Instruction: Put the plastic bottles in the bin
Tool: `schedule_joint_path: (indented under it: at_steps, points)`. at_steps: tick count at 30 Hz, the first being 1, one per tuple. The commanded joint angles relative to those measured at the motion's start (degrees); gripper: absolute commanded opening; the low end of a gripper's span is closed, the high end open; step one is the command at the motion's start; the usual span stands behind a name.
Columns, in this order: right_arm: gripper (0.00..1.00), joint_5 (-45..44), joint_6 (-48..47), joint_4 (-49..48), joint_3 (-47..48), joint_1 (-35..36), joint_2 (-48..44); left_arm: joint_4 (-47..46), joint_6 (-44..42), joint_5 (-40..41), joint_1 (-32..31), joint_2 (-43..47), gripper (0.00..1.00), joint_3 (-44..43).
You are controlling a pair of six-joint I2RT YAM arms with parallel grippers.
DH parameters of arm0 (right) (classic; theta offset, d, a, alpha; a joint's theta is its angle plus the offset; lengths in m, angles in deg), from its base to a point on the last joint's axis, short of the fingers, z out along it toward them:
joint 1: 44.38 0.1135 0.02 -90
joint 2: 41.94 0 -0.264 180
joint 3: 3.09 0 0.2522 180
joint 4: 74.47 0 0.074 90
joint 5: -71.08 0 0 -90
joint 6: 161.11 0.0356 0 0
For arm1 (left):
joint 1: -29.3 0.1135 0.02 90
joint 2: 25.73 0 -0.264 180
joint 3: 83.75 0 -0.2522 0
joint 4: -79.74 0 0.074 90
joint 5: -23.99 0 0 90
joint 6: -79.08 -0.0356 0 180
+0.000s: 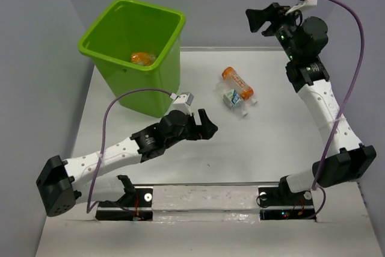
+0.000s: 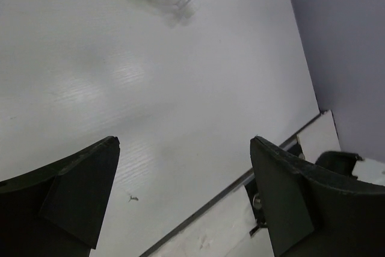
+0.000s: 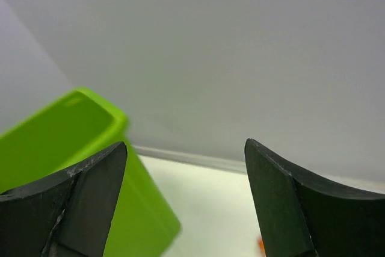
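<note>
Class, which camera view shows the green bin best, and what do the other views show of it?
The top view: the whole bin shows, rim, walls and an orange item inside. The right wrist view catches only a blurred corner; the left wrist view shows none.

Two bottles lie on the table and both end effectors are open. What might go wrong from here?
1. The orange bottle and the clear bottle lie side by side, apparently touching. Closing on one may roll the other away.
2. The bin stands close to the left end effector, so a lift toward it could clip its wall and shift it.
</note>
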Motion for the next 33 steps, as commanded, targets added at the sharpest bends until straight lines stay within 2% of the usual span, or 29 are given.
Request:
schedule_joint_path:
  at_steps: [1, 5, 6, 10, 15, 29, 33]
  points:
    - [0.86, 5.0, -3.11, 12.71, -11.25, -6.67, -0.18, -10.63, 9.8, 15.89, -2.37, -10.35, 0.99, -5.21]
    - [0.91, 3.95, -7.94, 17.19, -13.98, -11.07, 1.4, -10.63, 12.27, 22.05, -2.72, -21.33, 0.99, -13.91]
    - [0.94, 4.21, -11.08, 20.16, -13.72, -12.21, 3.67, -9.76, 12.28, 25.45, -2.55, -30.06, 0.99, -18.97]
    - [0.97, 3.61, -16.29, 23.52, -11.09, -12.22, 9.21, -5.01, 12.8, 26.1, -0.8, -41.18, 0.99, -30.34]
    - [0.97, 4.82, -18.84, 24.84, -9.6, -12.22, 15.28, -3.42, 12.28, 24.96, 2.54, -51.13, 0.99, -39.48]
    - [0.99, 13.97, -20.87, 25.99, -4.06, -12.22, 29.87, -0.08, 7.18, 16.17, 8.17, -68.89, 0.99, -55.49]
    - [0.99, 16.51, -20.96, 27.83, -0.81, -12.22, 34.18, -0.34, 7.97, 14.15, 8.7, -71.36, 0.99, -55.59]
